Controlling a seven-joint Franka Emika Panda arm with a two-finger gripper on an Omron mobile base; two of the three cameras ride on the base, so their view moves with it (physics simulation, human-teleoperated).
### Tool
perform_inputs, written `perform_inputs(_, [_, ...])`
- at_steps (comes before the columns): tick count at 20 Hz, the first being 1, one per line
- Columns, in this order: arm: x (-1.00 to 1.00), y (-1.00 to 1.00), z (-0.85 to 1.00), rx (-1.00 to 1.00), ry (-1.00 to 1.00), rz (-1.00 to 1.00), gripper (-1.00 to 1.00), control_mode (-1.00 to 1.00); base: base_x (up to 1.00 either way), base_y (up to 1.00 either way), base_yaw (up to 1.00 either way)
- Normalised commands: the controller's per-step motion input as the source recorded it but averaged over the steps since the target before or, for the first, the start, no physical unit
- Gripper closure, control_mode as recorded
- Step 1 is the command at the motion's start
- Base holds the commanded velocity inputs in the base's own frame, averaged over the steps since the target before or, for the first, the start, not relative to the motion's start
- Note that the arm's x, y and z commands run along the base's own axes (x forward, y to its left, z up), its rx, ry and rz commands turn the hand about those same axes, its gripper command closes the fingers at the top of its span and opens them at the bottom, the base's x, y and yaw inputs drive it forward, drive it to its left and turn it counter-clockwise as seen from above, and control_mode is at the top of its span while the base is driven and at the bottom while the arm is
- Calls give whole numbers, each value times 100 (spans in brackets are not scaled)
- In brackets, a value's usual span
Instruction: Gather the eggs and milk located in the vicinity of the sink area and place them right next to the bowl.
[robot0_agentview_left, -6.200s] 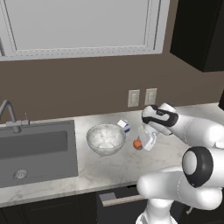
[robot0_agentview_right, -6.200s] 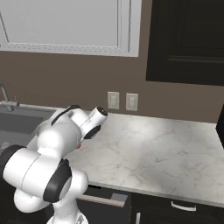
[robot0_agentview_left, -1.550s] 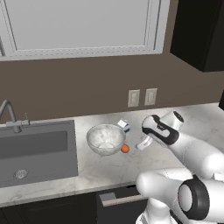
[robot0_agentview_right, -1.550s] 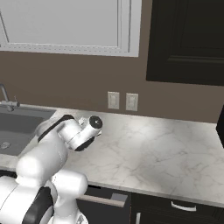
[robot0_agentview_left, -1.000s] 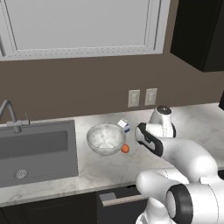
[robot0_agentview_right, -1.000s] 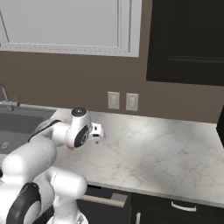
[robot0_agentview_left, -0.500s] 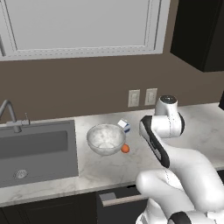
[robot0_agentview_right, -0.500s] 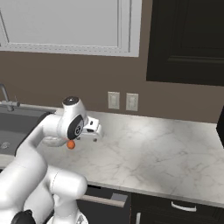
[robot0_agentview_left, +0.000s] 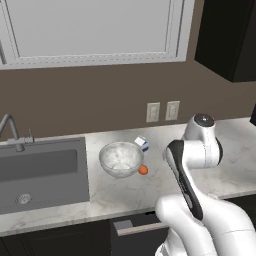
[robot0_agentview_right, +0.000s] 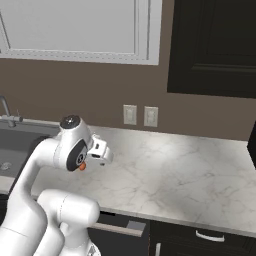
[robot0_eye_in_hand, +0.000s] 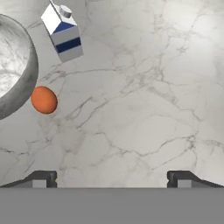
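My gripper (robot0_eye_in_hand: 111, 180) hangs open above the marble counter, with nothing between its fingertips (robot0_eye_in_hand: 41, 178). In the hand view, an orange-brown egg (robot0_eye_in_hand: 43, 99) lies on the counter right beside the frosted glass bowl (robot0_eye_in_hand: 29, 65). The white and blue milk (robot0_eye_in_hand: 63, 33) stands a little beyond them. From the left base view, the bowl (robot0_agentview_left: 120, 157) sits right of the sink (robot0_agentview_left: 40, 172), with the milk (robot0_agentview_left: 142, 143) close to its far right side and the egg (robot0_agentview_left: 143, 170) at its near right. The arm hides a small part of the egg (robot0_agentview_right: 82, 167) in the right base view.
A curved faucet (robot0_agentview_left: 7, 125) stands behind the sink basin. Two wall outlets (robot0_agentview_left: 162, 111) sit above the counter. Bare marble counter (robot0_agentview_right: 190, 170) stretches to the right. A dishwasher (robot0_agentview_left: 132, 227) below the counter edge stands closed. Cabinets hang overhead.
The arm has lifted up and drawn back from the counter beside the bowl. The egg, near the gripper in the earliest frames, now lies beside the bowl.
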Motion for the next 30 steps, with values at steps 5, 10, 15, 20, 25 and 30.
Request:
perform_inputs(5, [0, 0, 0, 0, 0, 0, -100, -100, 0, 0, 0])
perform_inputs(10, [0, 0, 0, 0, 0, 0, -100, 100, -3, 0, 0])
perform_inputs(15, [0, 0, 0, 0, 0, 0, -100, 100, -93, 0, -9])
perform_inputs(20, [0, 0, 0, 0, 0, 0, -100, 100, -75, 0, -6])
perform_inputs(25, [0, 0, 0, 0, 0, 0, -100, 100, -41, 13, 10])
perform_inputs(30, [0, 0, 0, 0, 0, 0, -100, 100, -55, 85, 54])
